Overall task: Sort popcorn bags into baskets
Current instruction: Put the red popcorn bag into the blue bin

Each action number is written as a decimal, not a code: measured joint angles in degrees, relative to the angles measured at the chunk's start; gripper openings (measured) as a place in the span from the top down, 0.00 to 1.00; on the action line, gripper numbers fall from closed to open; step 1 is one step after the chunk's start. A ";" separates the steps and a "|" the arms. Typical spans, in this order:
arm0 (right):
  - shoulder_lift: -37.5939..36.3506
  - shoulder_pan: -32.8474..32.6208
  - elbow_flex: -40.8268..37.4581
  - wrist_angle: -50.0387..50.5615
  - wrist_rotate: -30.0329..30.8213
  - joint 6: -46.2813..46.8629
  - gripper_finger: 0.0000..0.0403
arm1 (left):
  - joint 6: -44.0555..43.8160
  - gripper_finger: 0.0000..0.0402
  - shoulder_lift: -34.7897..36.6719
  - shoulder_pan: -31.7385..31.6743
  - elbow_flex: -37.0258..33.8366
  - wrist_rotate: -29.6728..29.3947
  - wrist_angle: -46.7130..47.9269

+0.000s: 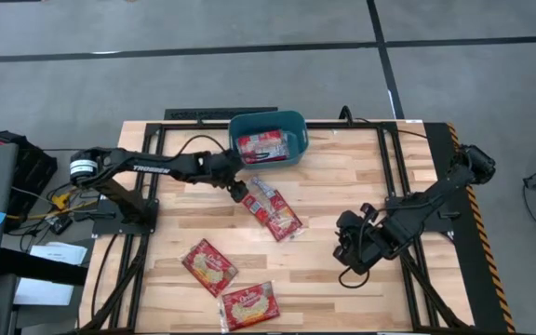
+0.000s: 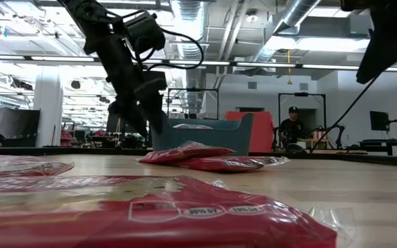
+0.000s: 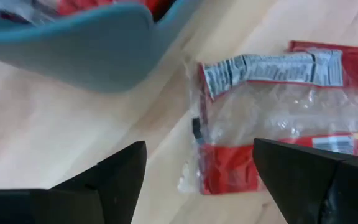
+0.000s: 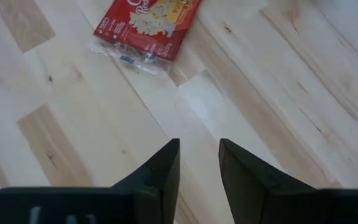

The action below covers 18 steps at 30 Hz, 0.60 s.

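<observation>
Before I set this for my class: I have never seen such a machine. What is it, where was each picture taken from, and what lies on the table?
Two dark robot arms work at a wooden table. One picture looks straight down, one looks level across the tabletop, and two come from cameras on the wrists. The left claw, open and empty, is beside two overlapping popcorn bags near the teal basket, which already holds bags. The right claw, slightly open, holds nothing. Two more bags lie on the table.

Glossy crinkled plastic popcorn bags [image 1: 273,207], smooth teal plastic basket [image 1: 291,121], pale wood table [image 1: 342,186]
</observation>
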State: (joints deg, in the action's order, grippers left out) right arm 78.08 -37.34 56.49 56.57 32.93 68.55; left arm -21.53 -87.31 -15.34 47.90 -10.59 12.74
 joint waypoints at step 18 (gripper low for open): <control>0.01 0.00 -0.02 -0.24 0.00 0.20 0.67 | 2.19 0.30 -6.15 -1.22 -0.14 7.37 -4.84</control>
State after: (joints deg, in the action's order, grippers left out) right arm 78.10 -37.34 56.47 56.32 32.93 68.75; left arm -19.33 -93.45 -16.56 47.77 -3.22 7.90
